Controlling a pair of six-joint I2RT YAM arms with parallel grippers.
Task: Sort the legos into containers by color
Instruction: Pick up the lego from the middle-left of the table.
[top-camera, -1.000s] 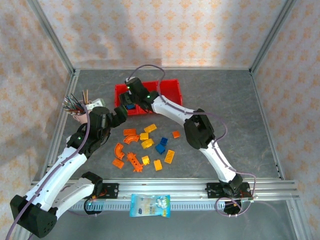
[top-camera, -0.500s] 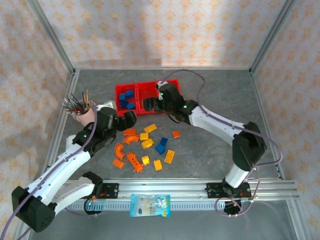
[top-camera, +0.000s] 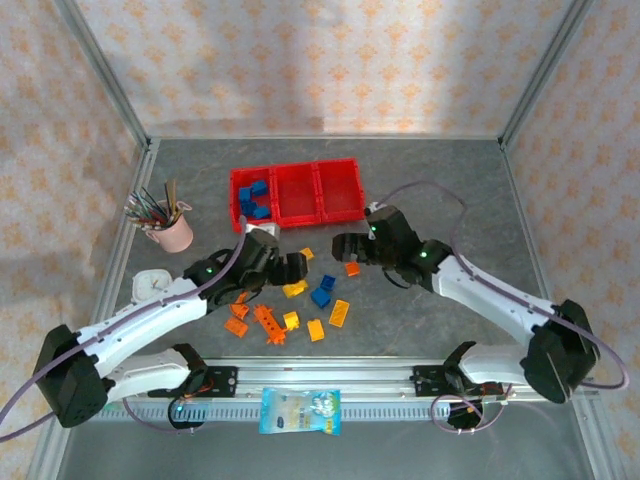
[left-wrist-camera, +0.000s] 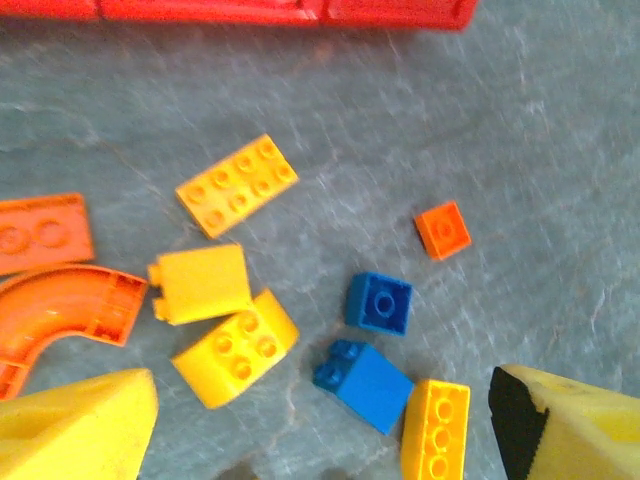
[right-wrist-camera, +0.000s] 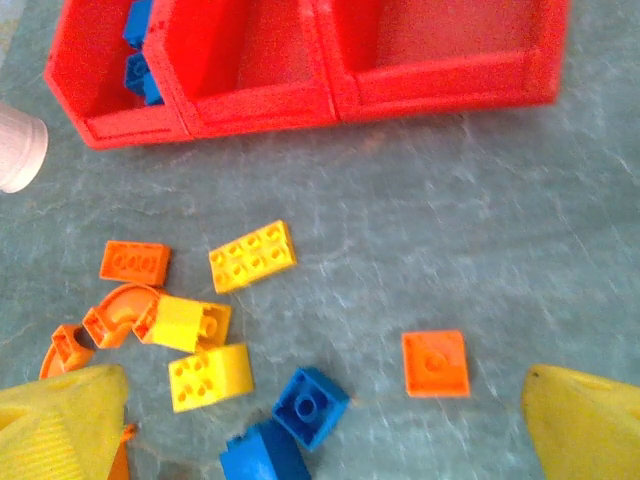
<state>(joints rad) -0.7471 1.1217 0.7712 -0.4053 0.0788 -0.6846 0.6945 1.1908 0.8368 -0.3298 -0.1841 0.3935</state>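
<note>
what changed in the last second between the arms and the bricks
The right arm pulled back from over the left bin toward the near edge and now hangs over the loose legos, jaws open and empty. The left arm swung right over the same pile, jaws open too. The blue bricks in that bin are now uncovered. Loose legos, bins and pink cup stayed put.

three bins (top-camera: 298, 195), two loose blue bricks (top-camera: 321, 297)
</note>
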